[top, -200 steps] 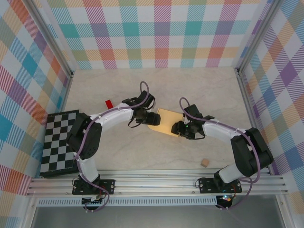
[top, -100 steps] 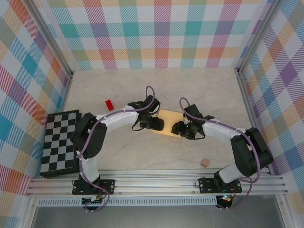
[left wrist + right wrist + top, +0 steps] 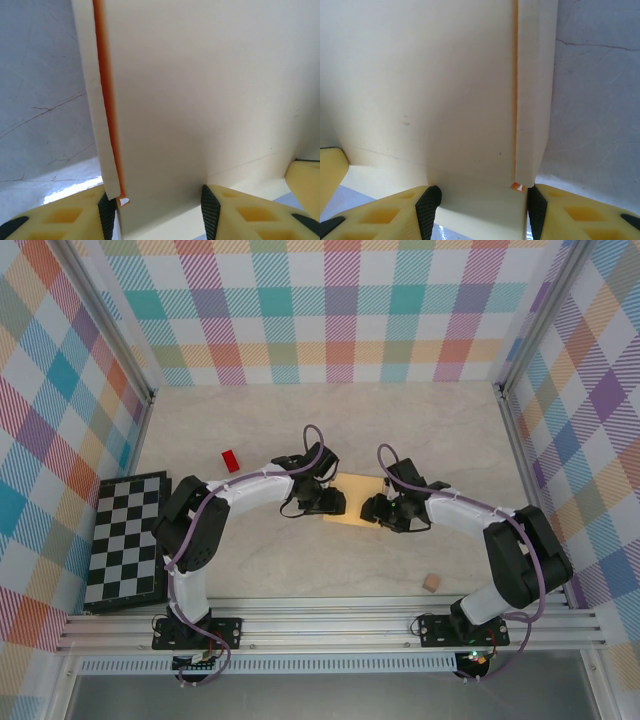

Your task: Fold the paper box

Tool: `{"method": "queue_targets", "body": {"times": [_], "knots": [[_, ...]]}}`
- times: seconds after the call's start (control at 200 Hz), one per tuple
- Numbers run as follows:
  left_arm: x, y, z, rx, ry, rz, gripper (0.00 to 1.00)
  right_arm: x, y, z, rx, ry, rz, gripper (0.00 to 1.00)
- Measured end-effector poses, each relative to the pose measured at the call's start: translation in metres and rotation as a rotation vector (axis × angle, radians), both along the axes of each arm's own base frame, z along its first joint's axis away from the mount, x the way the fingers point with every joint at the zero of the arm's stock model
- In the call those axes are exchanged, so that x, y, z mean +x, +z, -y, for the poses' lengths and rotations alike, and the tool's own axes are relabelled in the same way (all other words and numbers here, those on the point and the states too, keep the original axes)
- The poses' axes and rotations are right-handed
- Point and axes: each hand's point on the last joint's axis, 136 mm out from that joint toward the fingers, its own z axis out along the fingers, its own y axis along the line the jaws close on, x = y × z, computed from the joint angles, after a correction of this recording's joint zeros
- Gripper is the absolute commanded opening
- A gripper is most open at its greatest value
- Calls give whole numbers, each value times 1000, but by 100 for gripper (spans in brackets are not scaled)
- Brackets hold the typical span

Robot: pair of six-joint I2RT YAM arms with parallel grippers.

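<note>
The paper box is pale yellow-orange card lying mid-table between my two grippers. My left gripper is at its left end, my right gripper at its right end. In the left wrist view the box fills the frame, with an orange seam beside a folded flap; my left gripper has both pads pressed against the box's sides. In the right wrist view the box sits the same way between the pads of my right gripper, a flap and orange seam along its right side.
A small red block lies behind the left arm on the table. A tiny tan cube sits near the front right. A checkerboard rests at the left edge. Plaid walls enclose three sides, and an aluminium rail runs along the front.
My left gripper slid right along the box's left end and its jaws narrowed onto it. Less of the box shows between the grippers. The right arm barely moved.
</note>
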Motion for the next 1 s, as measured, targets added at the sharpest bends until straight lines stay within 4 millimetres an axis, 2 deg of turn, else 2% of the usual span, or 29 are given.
{"method": "queue_targets", "body": {"times": [0.11, 0.29, 0.445, 0.695, 1.0], "knots": [[-2, -1, -1, 1, 10, -17, 42, 0, 0, 1, -11, 5, -5, 53], [-3, -3, -6, 34, 0, -4, 49, 1, 1, 3, -37, 29, 1, 53], [-4, -6, -11, 82, -29, 21, 49, 5, 1, 3, -59, 55, 16, 53], [-5, -9, -12, 89, -50, 32, 38, 4, -6, 4, -75, 77, 7, 52], [-2, -11, -18, 130, -59, 52, 44, 8, -3, 8, -92, 95, 15, 51]]}}
